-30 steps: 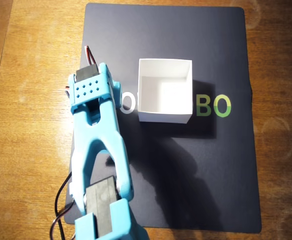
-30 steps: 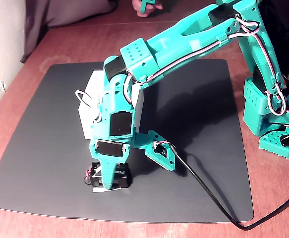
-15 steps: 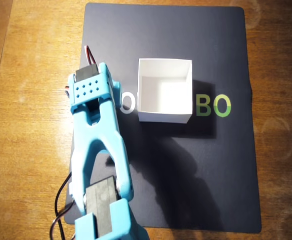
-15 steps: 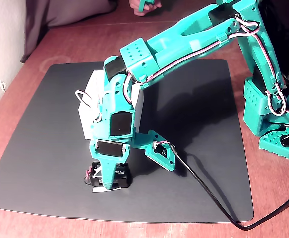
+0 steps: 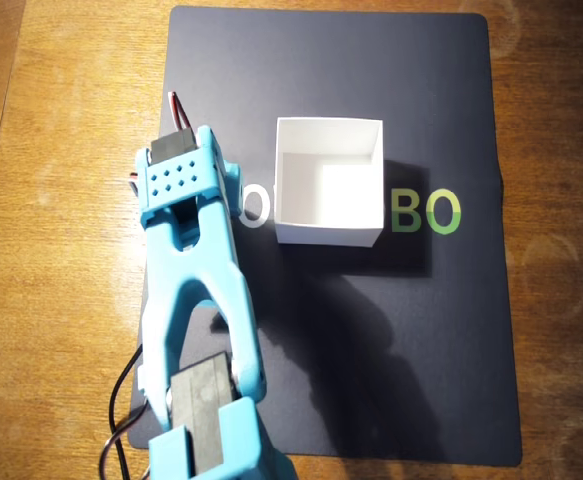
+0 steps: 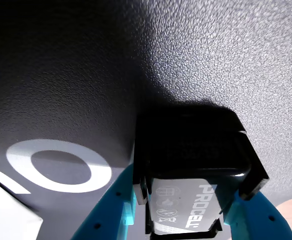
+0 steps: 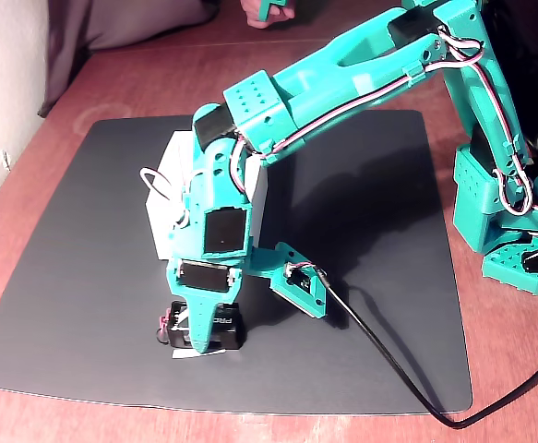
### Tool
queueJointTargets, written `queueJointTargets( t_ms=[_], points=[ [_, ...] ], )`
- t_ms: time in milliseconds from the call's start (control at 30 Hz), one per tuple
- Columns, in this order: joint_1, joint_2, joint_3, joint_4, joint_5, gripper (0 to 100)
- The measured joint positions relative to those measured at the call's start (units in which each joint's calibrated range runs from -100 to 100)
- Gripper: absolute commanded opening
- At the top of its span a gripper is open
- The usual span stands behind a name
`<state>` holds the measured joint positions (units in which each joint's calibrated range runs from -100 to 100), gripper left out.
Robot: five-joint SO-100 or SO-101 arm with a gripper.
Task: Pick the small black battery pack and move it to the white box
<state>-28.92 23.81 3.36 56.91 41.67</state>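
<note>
Nothing moves across this last second: the jaws stay pinching the small black battery pack [image 6: 193,195] near the mat's [image 7: 84,231] front edge; the lift toward the white box [image 5: 329,195] seems next.

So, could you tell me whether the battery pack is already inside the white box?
No, the white box is empty in the overhead view, and the battery pack sits on the mat between the gripper's fingers.

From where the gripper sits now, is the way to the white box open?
Probably yes. The gripper is down on the battery pack at the mat's edge; the white box stands open-topped close by, with only bare mat between them.
</note>
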Motion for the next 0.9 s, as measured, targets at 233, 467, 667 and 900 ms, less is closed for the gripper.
queueJointTargets(
  t_ms=[233, 467, 667, 900],
  points=[
    [0.0, 0.0, 0.2, -1.2, -0.2, 8],
    [0.0, 0.0, 0.2, -2.1, -0.3, 7],
    [0.0, 0.0, 0.2, -2.1, -0.3, 7],
    [-0.1, 0.0, 0.2, -2.1, -0.3, 7]
  ],
)
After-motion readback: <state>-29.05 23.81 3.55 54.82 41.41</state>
